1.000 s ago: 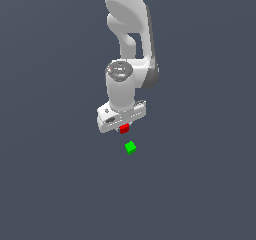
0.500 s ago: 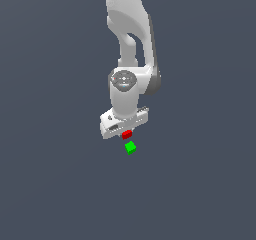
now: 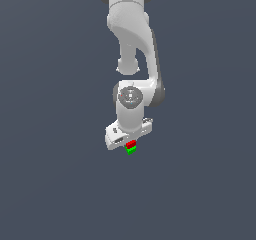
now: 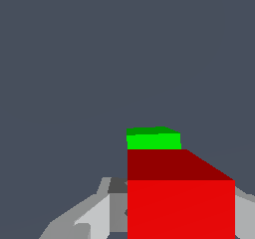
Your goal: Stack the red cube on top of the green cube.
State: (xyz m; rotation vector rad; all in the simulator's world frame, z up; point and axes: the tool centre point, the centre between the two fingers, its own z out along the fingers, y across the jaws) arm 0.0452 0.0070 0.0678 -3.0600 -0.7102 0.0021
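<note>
Claw (image 3: 131, 145) down, gripping red cube (image 3: 131, 144)

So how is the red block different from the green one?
The red cube is bright red; the green cube is bright green. The red cube sits between the fingers of the hand, above the green cube, which nothing grips. Both look like plain cubes, similarly tiny.
</note>
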